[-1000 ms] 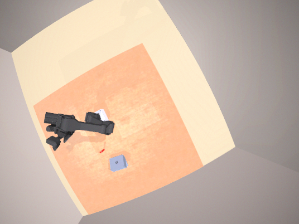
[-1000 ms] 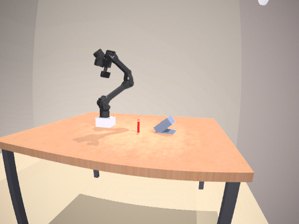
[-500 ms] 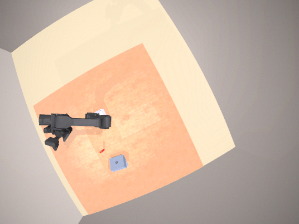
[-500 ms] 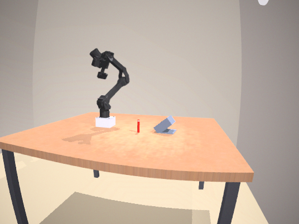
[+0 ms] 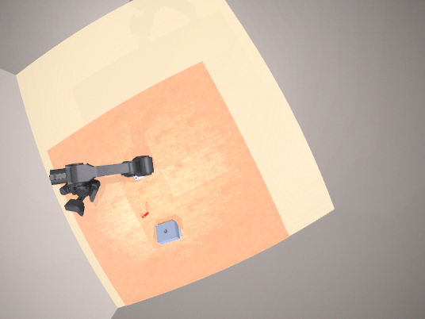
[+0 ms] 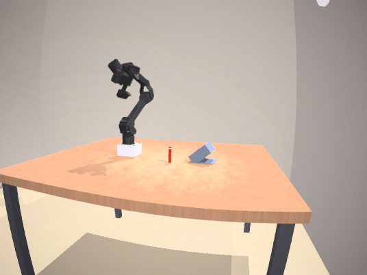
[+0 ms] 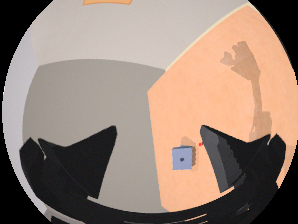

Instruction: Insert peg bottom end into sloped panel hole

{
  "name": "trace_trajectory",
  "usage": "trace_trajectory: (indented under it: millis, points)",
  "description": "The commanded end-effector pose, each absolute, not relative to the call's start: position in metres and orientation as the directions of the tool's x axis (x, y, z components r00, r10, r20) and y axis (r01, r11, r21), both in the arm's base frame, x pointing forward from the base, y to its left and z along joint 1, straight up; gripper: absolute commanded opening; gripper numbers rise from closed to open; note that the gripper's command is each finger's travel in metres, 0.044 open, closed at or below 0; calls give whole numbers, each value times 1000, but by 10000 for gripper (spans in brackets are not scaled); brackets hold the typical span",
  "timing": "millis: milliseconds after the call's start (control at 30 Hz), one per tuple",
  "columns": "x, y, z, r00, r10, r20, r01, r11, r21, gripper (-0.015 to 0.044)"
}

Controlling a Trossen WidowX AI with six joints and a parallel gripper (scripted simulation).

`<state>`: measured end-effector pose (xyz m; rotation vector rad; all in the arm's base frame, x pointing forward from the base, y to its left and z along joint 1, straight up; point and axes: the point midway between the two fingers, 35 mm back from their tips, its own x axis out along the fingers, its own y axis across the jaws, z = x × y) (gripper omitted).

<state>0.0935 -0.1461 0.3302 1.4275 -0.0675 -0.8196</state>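
A slim red peg (image 5: 145, 215) (image 6: 170, 155) stands upright on the table; in the wrist view it is a small red dot (image 7: 200, 144) beside the right finger's tip. The blue-grey sloped panel (image 5: 173, 236) (image 6: 203, 152) (image 7: 177, 166) stands near it, with one dark hole (image 5: 166, 231) (image 7: 182, 159) in its face. The hole's exact shape is too small to tell. My gripper (image 5: 87, 207) (image 7: 160, 129) is wide open and empty. It is high above the table, well away from peg and panel.
The white robot base (image 5: 138, 178) (image 6: 129, 150) stands on the wooden table (image 5: 198, 222) (image 6: 154, 188), farther from the panel than the peg is. The arm rises from it and bends over high up. The gripper is over the table's edge region in the overhead view.
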Motion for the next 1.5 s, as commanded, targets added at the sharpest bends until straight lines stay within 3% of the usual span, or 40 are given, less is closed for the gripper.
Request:
trace_trajectory:
  millis: [0,1467]
  points:
    - [96,-152,323,736,-500,-456,492,-68,868,440]
    - [159,-182,244,654,-126,-746,753,210,624,440]
